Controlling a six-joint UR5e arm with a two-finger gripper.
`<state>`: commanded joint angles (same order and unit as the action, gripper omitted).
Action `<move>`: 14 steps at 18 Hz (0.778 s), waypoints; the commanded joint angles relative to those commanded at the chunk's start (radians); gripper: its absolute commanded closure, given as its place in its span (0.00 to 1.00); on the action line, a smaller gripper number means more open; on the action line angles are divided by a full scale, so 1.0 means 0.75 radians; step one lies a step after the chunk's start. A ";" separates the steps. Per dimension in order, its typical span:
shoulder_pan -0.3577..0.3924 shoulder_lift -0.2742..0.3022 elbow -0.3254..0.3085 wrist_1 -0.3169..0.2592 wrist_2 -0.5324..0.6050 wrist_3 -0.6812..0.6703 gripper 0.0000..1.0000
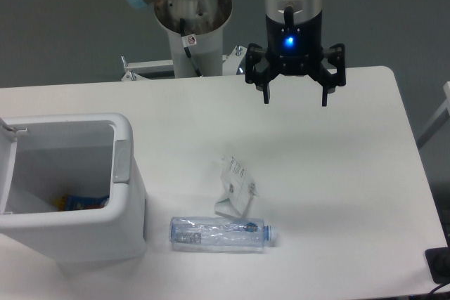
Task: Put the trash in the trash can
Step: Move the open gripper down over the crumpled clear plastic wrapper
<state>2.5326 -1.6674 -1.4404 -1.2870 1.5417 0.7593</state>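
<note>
A clear plastic bottle (220, 233) with a bluish label and cap lies on its side near the table's front edge. Just behind it and touching it lies a crumpled white wrapper (235, 184) with dark print. The white trash can (123, 209) stands at the left with its lid swung open; some colourful item shows at its bottom. My gripper (295, 98) hangs open over the far middle of the table, well behind and right of the trash, with nothing between its fingers.
The arm's base column (191, 26) rises behind the table's far edge. The white table (351, 187) ends at the right around x 600. A dark object (439, 265) sits off the table's front right corner.
</note>
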 joint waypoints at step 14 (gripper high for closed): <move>-0.210 -0.161 -0.286 0.388 0.002 -0.280 0.00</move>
<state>2.3750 -1.7883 -1.6550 -0.9957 1.5432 0.5493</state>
